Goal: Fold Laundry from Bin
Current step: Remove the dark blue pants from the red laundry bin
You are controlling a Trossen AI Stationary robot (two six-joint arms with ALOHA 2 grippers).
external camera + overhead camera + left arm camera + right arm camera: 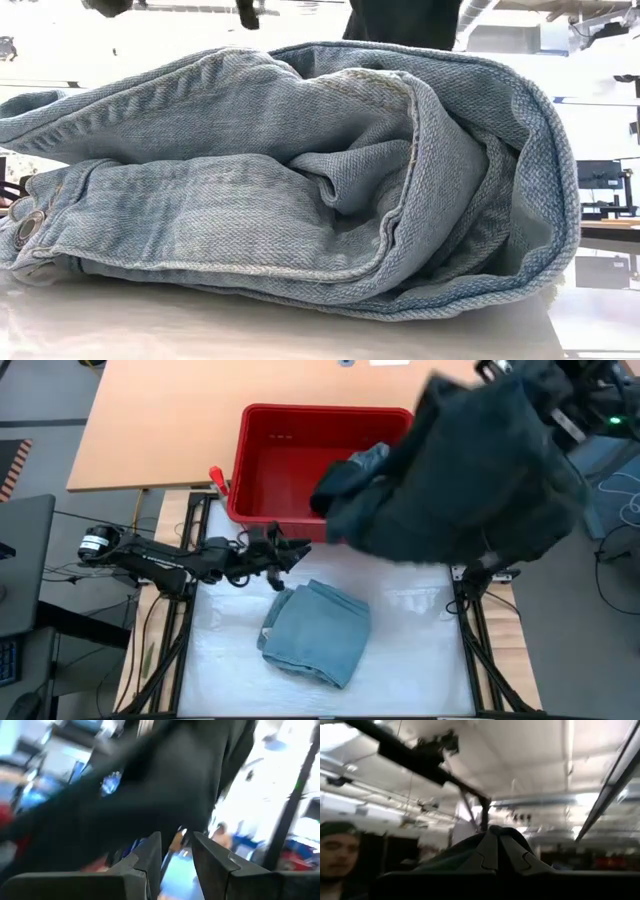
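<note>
right arm raised high | fingers (501, 851) clamp black garment (470, 470) | left fingers (177, 857) narrow

Table (420, 660): white top on a black metal frame, cables hanging down both sides. Behind it a large light-wood board (180, 420), plain. Floor (40, 395) grey; black-yellow hazard tape strip (12, 455) at far left edge. Dark desk or case (25, 560) by the left side, cables trailing next to it. Low view: bright room, monitor (598, 178) on a stand at right. Right wrist view: ceiling (530, 755) pale w/ long light strips (600, 800) and dark beams (415, 757); a person (337, 855) at the lower corner, blurred. Left wrist view: bg blurred, blue and white patches, strong light on one side.
</note>
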